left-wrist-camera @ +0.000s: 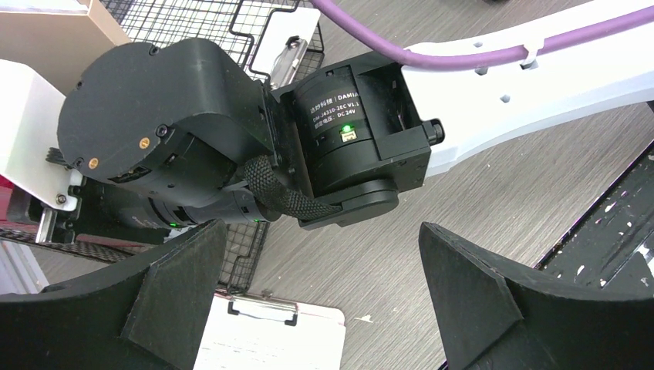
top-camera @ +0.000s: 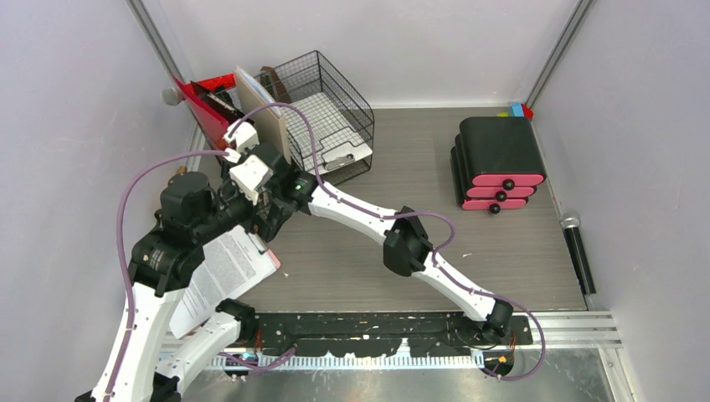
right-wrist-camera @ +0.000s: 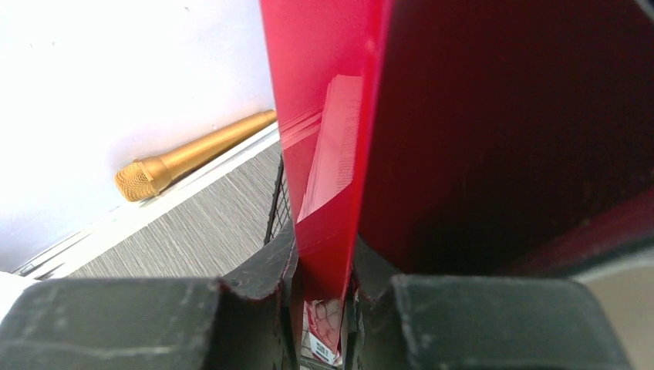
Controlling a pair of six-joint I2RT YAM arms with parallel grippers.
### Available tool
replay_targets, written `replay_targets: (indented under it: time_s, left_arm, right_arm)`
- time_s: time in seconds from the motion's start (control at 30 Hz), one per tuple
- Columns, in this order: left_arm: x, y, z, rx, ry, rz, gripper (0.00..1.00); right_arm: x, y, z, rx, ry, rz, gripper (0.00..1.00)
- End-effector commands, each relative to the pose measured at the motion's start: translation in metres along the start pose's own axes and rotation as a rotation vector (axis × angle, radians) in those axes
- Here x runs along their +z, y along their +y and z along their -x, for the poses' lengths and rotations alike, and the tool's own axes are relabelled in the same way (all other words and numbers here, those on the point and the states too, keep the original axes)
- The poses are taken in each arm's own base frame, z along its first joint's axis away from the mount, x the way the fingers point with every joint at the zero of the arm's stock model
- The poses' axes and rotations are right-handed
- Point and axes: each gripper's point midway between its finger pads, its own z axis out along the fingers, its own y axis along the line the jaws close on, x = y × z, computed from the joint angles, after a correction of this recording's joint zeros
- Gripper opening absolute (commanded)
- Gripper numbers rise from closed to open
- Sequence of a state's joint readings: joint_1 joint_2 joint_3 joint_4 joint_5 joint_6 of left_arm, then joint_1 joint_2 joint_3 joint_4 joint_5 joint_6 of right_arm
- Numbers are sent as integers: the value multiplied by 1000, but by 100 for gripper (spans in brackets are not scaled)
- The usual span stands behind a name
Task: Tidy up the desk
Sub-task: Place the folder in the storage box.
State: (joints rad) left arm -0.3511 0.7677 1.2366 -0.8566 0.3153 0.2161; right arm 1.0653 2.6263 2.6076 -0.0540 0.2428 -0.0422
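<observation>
Clamps right fingers (right-wrist-camera: 270, 301) on the thin edge of the upright red folder (right-wrist-camera: 324, 193) left of the wire tray (top-camera: 360, 117), and holds left fingers (left-wrist-camera: 154, 301) wide apart, empty, above the clipboard (left-wrist-camera: 270, 339).

Wire tray (top-camera: 333, 117) and right arm (top-camera: 360, 211) block the left; desk (top-camera: 419, 167) centre open.

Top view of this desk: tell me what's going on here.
The right arm reaches across to the back-left corner. Its end effector is shut on the edge of a thin red folder, which stands beside the wire-mesh tray. The left end effector is open and empty, hovering above a clipboard with a printed sheet near the front left of the desk. The drawer unit and a black microphone sit untouched on the right.
</observation>
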Motion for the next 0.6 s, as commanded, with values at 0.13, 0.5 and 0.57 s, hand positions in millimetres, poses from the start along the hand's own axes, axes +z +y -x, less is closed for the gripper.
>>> replay_targets:
  time_s: [0.13, 0.5, 0.57]
  left_arm:
    - [-2, 2, 23, 5, -76, 0, 99]
    - [-10, 4, 27, 8, -87, 26, 99]
    - [-12, 6, 30, 10, -93, 37, 99]
  right_arm:
    - [-13, -40, -36, 52, 158, -142, 30]
    - [-24, -32, -15, 74, 153, -115, 73]
    - [-27, -32, -9, 71, 154, -110, 75]
